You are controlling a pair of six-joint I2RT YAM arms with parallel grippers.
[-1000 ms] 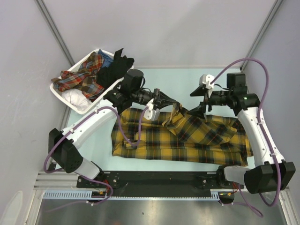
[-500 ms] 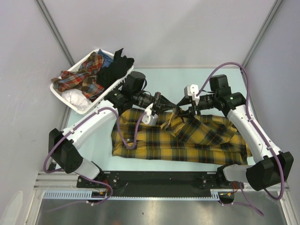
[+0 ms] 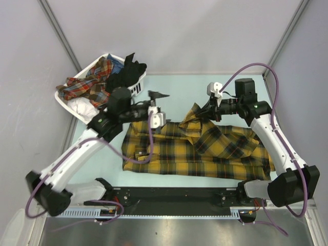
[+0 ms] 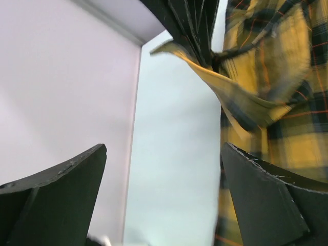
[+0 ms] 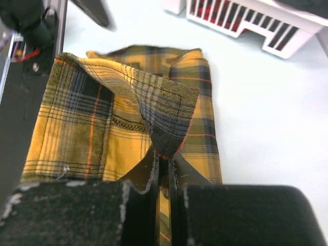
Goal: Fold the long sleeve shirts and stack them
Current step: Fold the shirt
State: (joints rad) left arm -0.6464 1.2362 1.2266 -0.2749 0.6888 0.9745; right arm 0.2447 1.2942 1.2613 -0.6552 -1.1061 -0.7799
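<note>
The right gripper (image 5: 163, 169) has clamped shut on a raised fold of the yellow-and-black plaid shirt (image 3: 205, 154) — a second ago it hung open just right of that fold. The left gripper (image 3: 157, 100), which pinched the cloth then, has let go and drawn back left — jaws spread wide, clear of the fabric. The shirt lies spread across the near middle of the table (image 3: 174, 86); a white basket (image 3: 135, 88) of clothes sits far left.

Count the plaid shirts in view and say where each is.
2. A yellow shirt lies spread on the table, an edge pinched by the right hand; a red one sits in the basket. Others may be buried there.
</note>
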